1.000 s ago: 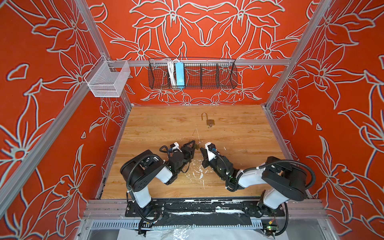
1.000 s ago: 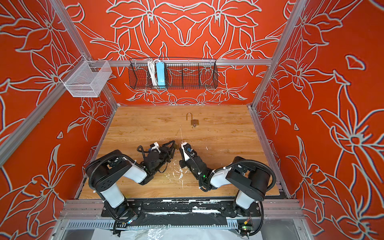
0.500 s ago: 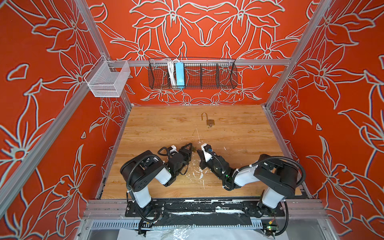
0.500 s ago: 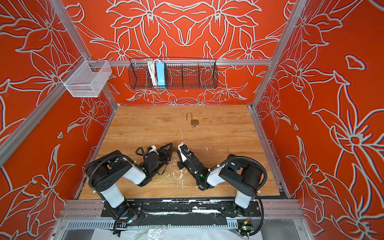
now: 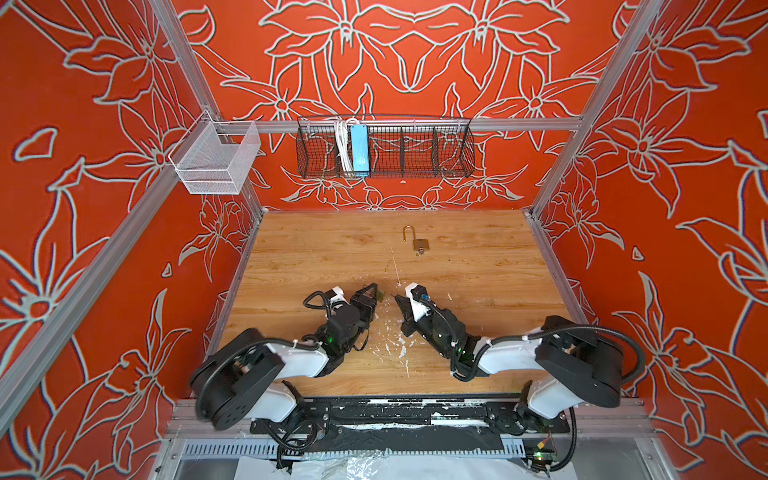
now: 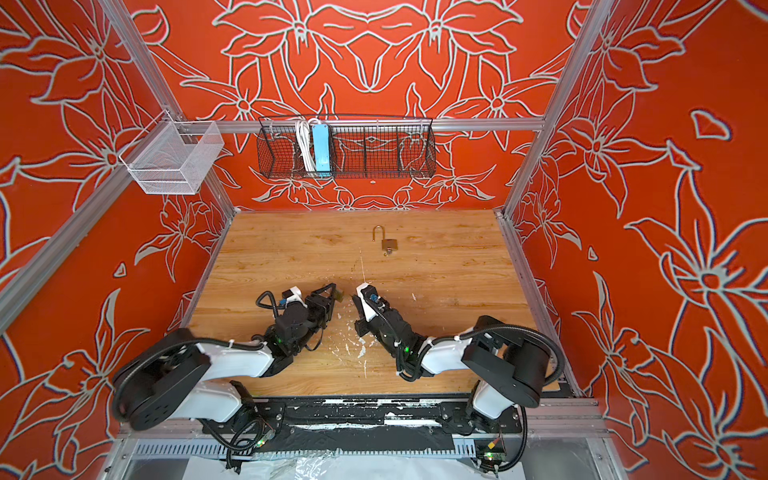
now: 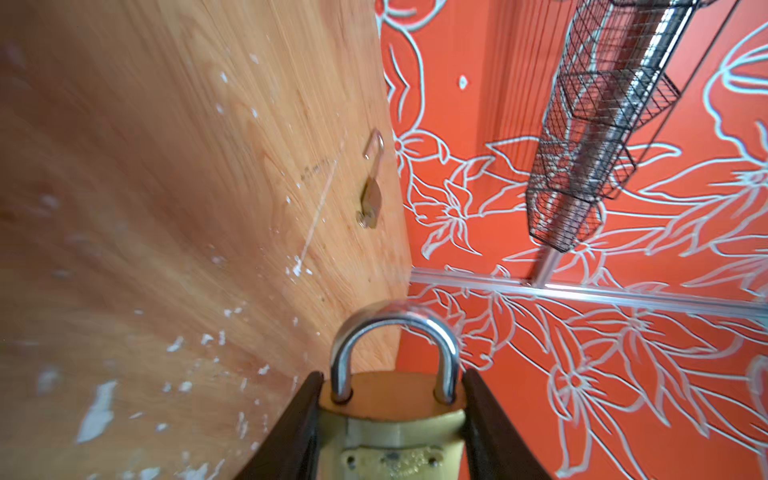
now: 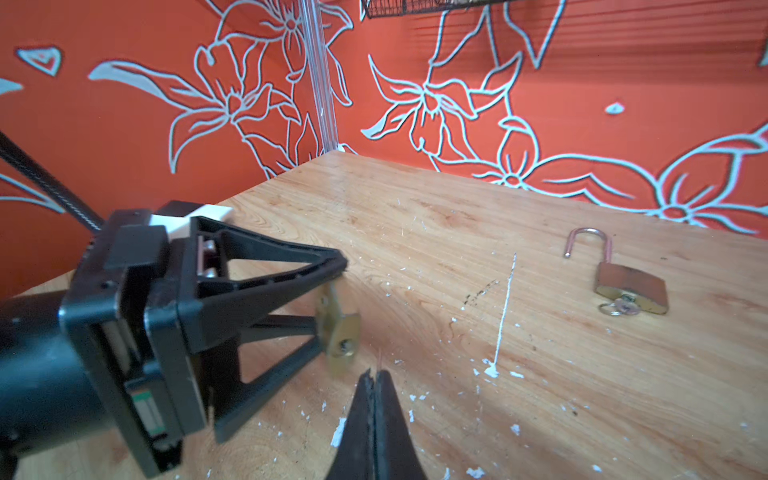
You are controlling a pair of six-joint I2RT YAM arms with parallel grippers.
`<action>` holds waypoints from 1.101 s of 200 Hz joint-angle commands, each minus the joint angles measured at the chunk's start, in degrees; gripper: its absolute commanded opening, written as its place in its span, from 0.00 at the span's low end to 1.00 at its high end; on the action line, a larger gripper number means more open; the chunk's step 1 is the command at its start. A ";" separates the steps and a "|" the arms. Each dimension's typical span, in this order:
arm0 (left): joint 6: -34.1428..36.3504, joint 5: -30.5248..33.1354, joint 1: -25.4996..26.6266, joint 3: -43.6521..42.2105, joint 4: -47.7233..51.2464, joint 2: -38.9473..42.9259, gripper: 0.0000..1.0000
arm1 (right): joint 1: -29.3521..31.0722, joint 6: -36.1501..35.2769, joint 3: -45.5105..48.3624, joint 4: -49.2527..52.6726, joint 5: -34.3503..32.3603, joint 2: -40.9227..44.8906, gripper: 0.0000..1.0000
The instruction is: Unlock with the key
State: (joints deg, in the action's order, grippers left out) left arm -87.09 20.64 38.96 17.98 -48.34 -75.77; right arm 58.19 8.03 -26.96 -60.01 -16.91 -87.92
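My left gripper (image 7: pixel 392 376) is shut on a brass padlock (image 7: pixel 392 419) by its sides, and the steel shackle is closed. In the right wrist view this padlock (image 8: pixel 338 328) hangs between the left gripper's fingers (image 8: pixel 291 266), keyhole end towards my right gripper (image 8: pixel 374 374). The right gripper is shut, and a thin sliver sticks out of its tips, seemingly the key (image 8: pixel 379 360) edge-on, just short of the keyhole. In both top views the left gripper (image 5: pixel 376 293) (image 6: pixel 334 291) and right gripper (image 5: pixel 398 300) (image 6: pixel 355 299) face each other above the table's middle.
A second brass padlock (image 5: pixel 419 245) (image 6: pixel 388 245) (image 8: pixel 629 286) lies farther back on the wooden table (image 5: pixel 478 291), shackle swung open, with a ringed key in its keyhole. A black wire basket (image 5: pixel 386 151) and a white mesh basket (image 5: pixel 216 160) hang on the walls.
The left gripper has shifted slightly to the left, and the right arm's elbow swung in and back out. Both grips are unchanged.
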 commanded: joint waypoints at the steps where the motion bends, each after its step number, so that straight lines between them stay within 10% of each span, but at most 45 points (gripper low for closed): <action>1: 4.82 8.27 -1.24 6.48 26.55 7.54 0.00 | -0.10 -1.55 1.18 2.20 -0.76 2.54 0.00; 34: 8.65 11.34 -2.55 8.27 34.09 11.63 0.00 | -1.59 -3.02 2.78 2.71 -2.55 5.88 0.00; 73: 14.61 -4.03 -8.46 9.28 32.80 11.87 0.00 | -6.26 0.88 4.89 0.65 5.92 7.37 0.00; 107: 8.03 -9.75 -9.51 2.60 16.66 11.25 0.00 | -6.33 3.07 4.54 -1.10 10.40 5.70 0.00; 138: 9.56 -11.01 -9.52 8.12 28.57 12.67 0.00 | -6.34 2.86 5.08 -2.41 12.89 5.84 0.00; 172: 3.62 -12.94 -9.50 4.53 20.52 11.63 0.00 | -6.35 2.48 4.81 0.81 13.43 9.14 0.00; 220: -3.03 -15.50 -9.43 2.39 19.98 13.34 0.00 | -4.25 16.22 6.27 1.87 8.04 13.11 0.00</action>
State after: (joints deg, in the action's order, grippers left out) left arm -84.12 6.33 29.63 22.70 -22.35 -64.40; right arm 52.40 15.18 -22.87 -55.79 -4.43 -76.36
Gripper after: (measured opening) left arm 0.481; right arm 0.048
